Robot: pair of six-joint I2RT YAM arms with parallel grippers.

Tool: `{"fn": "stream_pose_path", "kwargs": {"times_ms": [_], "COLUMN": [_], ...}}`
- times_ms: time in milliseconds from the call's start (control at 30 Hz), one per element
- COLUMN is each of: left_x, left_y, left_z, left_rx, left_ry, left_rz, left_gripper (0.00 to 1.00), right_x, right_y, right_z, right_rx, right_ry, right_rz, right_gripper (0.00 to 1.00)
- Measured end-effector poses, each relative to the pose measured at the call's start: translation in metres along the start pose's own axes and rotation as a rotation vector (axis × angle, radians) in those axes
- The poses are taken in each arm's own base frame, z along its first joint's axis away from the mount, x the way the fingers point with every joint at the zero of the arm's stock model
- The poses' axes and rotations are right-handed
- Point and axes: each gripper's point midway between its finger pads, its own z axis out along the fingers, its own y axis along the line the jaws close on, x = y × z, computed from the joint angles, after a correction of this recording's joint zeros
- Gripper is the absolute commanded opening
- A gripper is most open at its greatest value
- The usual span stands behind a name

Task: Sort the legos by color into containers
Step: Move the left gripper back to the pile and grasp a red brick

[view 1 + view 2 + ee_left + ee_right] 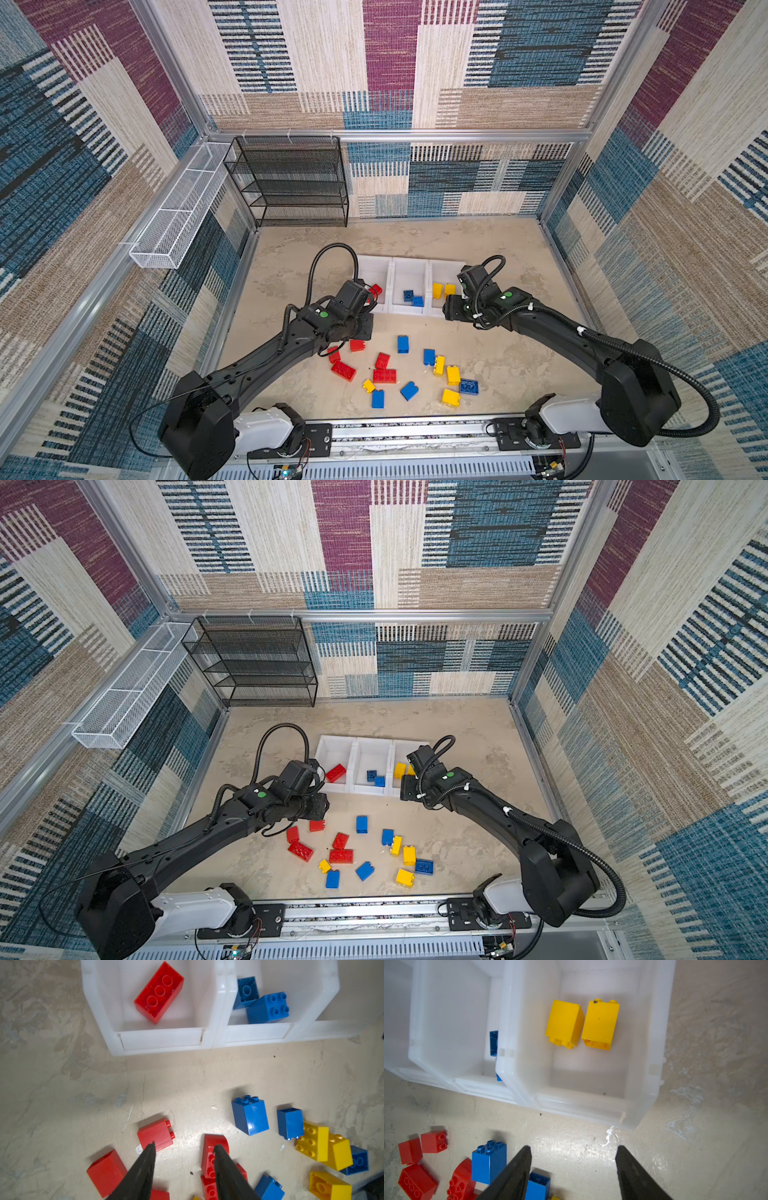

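Observation:
Three white containers (409, 266) stand in a row at mid-table. The left one holds a red lego (336, 773), the middle one two blue legos (413, 297), the right one two yellow legos (564, 1022). Loose red (343, 370), blue (402, 344) and yellow (453, 374) legos lie scattered nearer the front. My left gripper (185, 1145) hovers open over the red ones, between a square red lego (158, 1134) and an arched one (214, 1140), holding nothing. My right gripper (573, 1147) is open over bare table in front of the yellow container, with a blue lego (538, 1186) beside one finger.
A black mesh shelf rack (291, 183) stands against the back wall at the left. A long white wire basket (183, 208) hangs on the left wall. An aluminium rail (415, 432) with both arm bases runs along the front edge. Patterned walls close three sides.

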Motion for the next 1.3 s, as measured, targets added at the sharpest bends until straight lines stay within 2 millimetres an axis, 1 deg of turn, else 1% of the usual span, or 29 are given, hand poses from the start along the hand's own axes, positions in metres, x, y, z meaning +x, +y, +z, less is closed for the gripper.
{"fn": "stream_pose_path", "kwargs": {"times_ms": [233,433,500,633,800,1033,1300], "left_x": [0.038,0.087,0.103,0.119,0.124,0.121,0.106], "left_y": [0.025,0.043,0.044,0.045,0.042,0.037,0.029], "left_z": [-0.007,-0.005,-0.004,-0.002,0.003,0.018,0.028], "left_rx": [-0.059,-0.112,-0.114,-0.132,-0.137,-0.135,-0.146], "left_ry": [0.051,0.143,0.180,0.216,0.237,0.240,0.234], "left_rz": [-0.139,-0.282,-0.333,-0.398,-0.447,-0.459,-0.433], "left_gripper": [0.54,0.60,0.63,0.67,0.66,0.66,0.65], "right_x": [-0.001,0.002,0.003,0.004,0.005,0.005,0.003], "right_y": [0.009,0.010,0.010,0.012,0.014,0.015,0.015], "right_z": [0.002,0.007,0.009,0.012,0.015,0.014,0.012], "right_rx": [-0.040,-0.048,-0.050,-0.061,-0.073,-0.077,-0.082], "right_ry": [0.001,0.009,0.013,0.017,0.019,0.017,0.011], "right_rz": [0.003,0.001,0.001,-0.001,-0.009,-0.012,-0.012], "right_gripper": [0.68,0.68,0.69,0.69,0.69,0.69,0.69]}}
